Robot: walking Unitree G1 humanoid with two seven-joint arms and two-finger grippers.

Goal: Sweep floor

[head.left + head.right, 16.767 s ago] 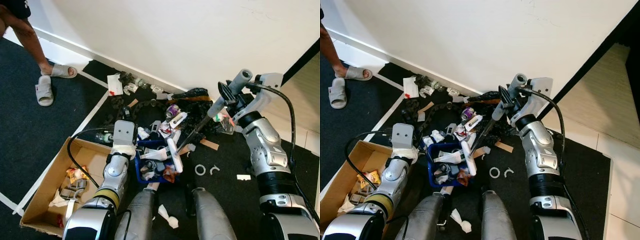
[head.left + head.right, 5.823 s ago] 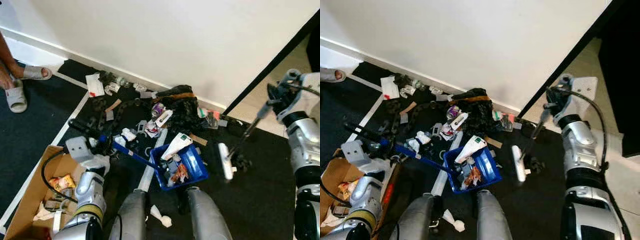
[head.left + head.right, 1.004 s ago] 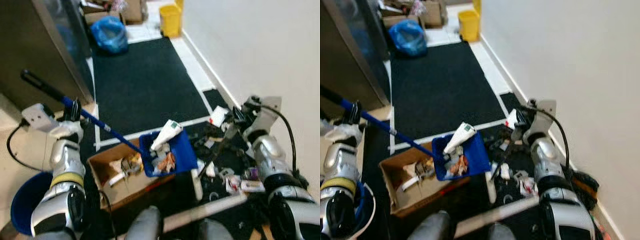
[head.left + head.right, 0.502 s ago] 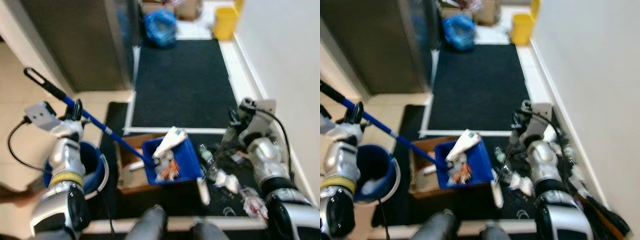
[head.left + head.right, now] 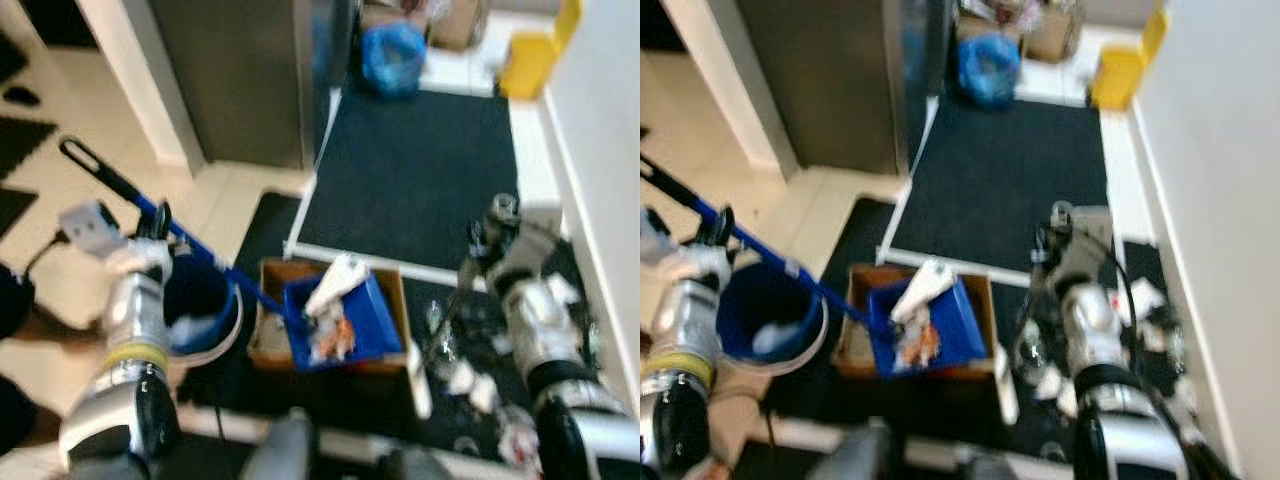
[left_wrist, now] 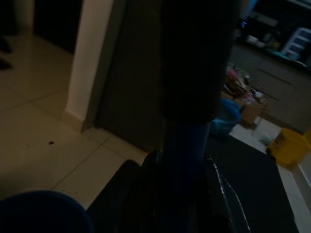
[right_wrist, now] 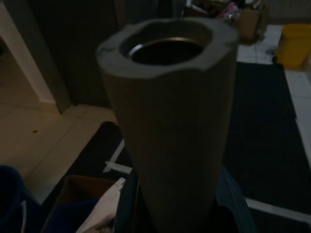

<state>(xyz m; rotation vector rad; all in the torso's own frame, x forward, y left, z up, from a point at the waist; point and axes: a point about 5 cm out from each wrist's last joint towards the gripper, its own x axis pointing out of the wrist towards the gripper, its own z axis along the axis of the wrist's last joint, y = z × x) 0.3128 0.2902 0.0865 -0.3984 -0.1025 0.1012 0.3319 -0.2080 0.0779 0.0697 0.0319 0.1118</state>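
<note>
Left eye view: the blue dustpan (image 5: 345, 325), heaped with litter, hangs over the cardboard box (image 5: 272, 340); its long handle (image 5: 190, 245) runs up into the left gripper (image 5: 155, 222), whose jaws are clenched round it. The right gripper (image 5: 483, 240) has its jaws clenched on the brush (image 5: 440, 320), its white head near the floor. A blue bucket (image 5: 205, 310) sits beside the box. Motion blur smears the litter (image 5: 470, 380) by the wall.

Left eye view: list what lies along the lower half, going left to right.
Left gripper on the dustpan handle → blue bucket → cardboard box → blue dustpan full of rubbish → broom held by the right gripper → scattered litter.
</note>
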